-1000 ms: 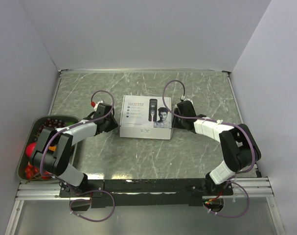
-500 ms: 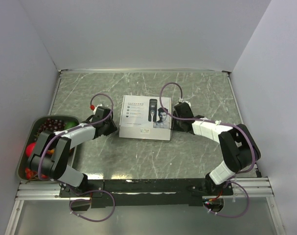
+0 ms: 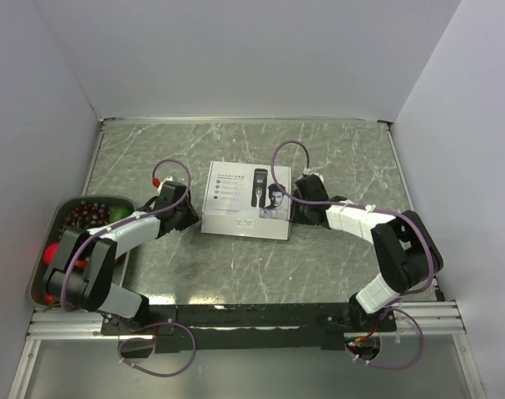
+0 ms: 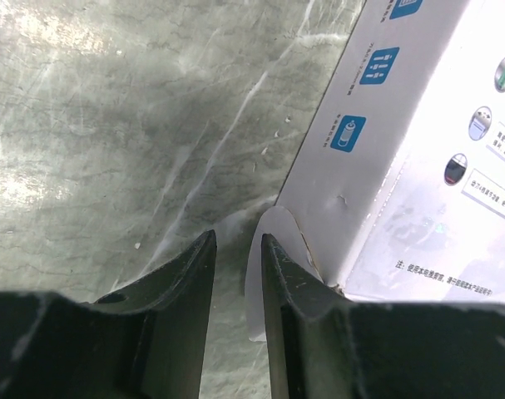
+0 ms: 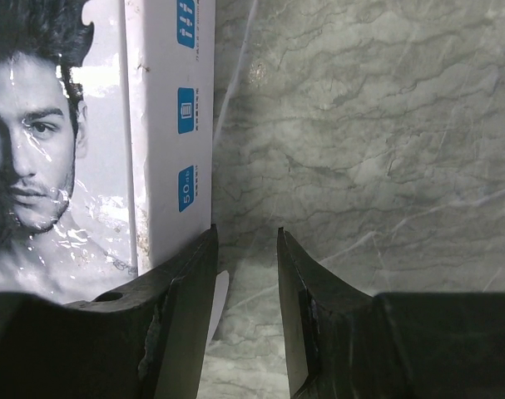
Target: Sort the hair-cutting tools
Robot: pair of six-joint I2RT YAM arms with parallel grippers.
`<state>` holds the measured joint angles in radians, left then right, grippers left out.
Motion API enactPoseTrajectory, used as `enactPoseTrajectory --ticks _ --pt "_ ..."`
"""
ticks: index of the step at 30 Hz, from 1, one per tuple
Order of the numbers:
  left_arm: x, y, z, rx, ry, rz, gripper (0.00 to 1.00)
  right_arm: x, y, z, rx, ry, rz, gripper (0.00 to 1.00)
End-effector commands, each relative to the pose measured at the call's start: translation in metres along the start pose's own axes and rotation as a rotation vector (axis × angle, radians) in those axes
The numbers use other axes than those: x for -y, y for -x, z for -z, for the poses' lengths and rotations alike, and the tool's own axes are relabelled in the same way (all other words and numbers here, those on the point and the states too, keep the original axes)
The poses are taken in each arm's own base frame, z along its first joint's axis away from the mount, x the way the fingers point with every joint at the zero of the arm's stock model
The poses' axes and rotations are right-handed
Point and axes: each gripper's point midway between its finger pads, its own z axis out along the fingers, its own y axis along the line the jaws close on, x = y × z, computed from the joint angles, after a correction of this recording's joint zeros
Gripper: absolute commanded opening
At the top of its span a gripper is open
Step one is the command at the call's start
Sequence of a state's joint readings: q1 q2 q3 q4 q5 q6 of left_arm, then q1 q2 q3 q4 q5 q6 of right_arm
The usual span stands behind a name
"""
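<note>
Box lies between left gripper and right gripper.

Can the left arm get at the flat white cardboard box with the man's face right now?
Likely yes: the left gripper sits right beside the flat white cardboard box's left end, jaws slightly apart, nothing blocking it.

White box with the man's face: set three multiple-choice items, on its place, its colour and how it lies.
1. The box sits: A on a second box; B between the left gripper and right gripper; C inside a drawer.
2. Its main colour: A red; B black; C white.
3. It: A lies flat, print up; B stands on end; C hangs in the air.
Answers: B, a gripper is at each side edge; C, white panels show in every view; A, the face shows from above.
</note>
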<state>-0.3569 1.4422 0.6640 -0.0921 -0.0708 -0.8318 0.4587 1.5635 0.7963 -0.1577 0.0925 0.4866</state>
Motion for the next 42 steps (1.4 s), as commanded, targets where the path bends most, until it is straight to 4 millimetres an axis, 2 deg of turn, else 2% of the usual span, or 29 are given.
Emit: enactPoseTrajectory --ticks 1,5,9,15,20,30,42 --pt "0.001 0.013 0.005 0.047 0.013 -0.007 0.35 0.0 -0.012 0.005 -0.037 -0.003 0.003 0.42" --pt "0.0 0.026 -0.002 0.081 0.055 -0.018 0.36 0.001 -0.013 0.003 -0.043 -0.006 0.003 0.42" --pt "0.009 0.04 -0.01 0.103 0.07 -0.02 0.36 0.001 -0.012 0.004 -0.041 -0.01 0.006 0.42" --pt "0.02 0.047 -0.021 0.094 0.062 -0.033 0.36 0.002 -0.012 0.005 -0.039 -0.008 0.012 0.42" --pt "0.018 0.041 -0.022 0.079 0.055 -0.036 0.35 0.001 -0.012 0.004 -0.04 -0.004 0.013 0.42" --pt "-0.002 0.016 -0.015 0.036 0.063 -0.04 0.34 0.003 -0.008 0.003 -0.035 -0.031 0.015 0.42" --pt "-0.002 0.006 -0.018 0.007 0.032 -0.034 0.34 0.001 0.01 0.006 0.018 -0.033 0.038 0.42"
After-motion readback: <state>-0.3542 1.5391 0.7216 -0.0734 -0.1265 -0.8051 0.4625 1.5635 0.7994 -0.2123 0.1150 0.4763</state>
